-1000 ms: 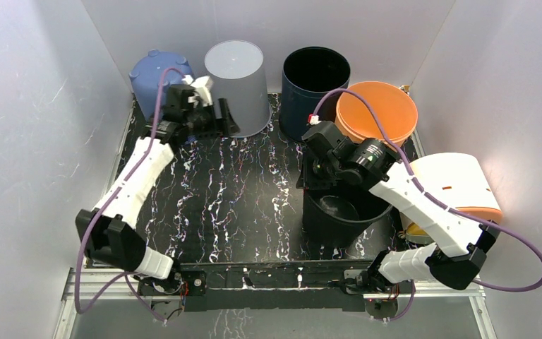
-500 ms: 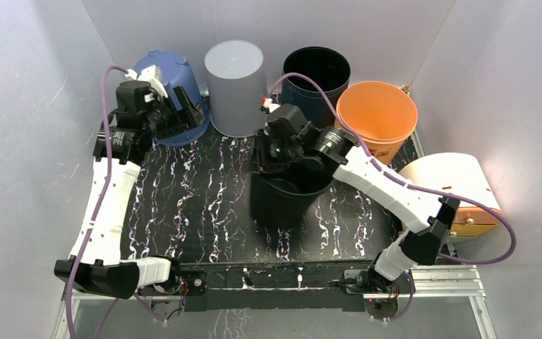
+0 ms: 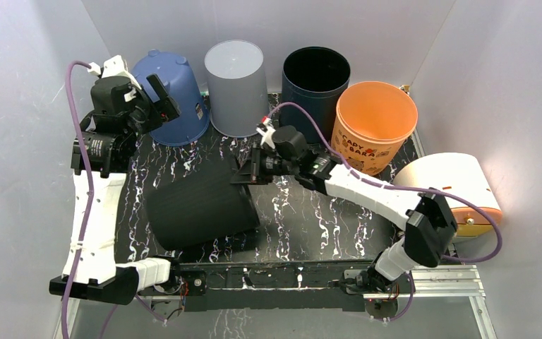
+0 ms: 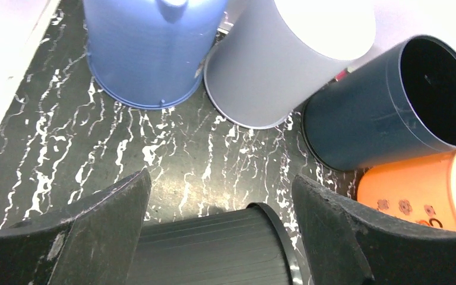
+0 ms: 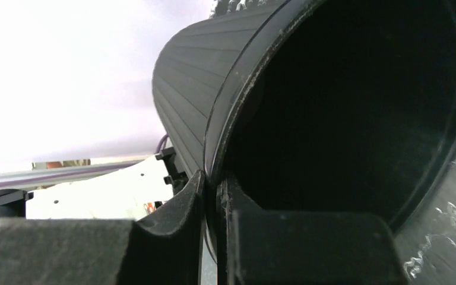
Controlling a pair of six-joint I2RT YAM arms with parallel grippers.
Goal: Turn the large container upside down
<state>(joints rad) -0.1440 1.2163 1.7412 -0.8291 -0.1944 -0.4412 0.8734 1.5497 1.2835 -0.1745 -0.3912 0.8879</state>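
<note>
Two sets of fingers stand at opposite ends of the job. At about 10 o'clock on the worktop (image 3: 289,226), the left fingers (image 4: 101,225) hang spread and empty just beside the upturned blue bucket (image 3: 173,99). They are above the large black container (image 3: 197,205), which shows between them in the left wrist view. That container lies on its side at the left-centre of the worktop. Its long axis runs from the base at 8 o'clock to the open mouth at 2 o'clock. At the mouth end, the right fingers (image 5: 166,231) are clenched on the rim (image 5: 214,148), one inside the wall and one outside. By my reading the right arm owns the turn, and the mouth must swing on down to face the worktop. The left arm is the nearer to the base end, should that need steadying.
</note>
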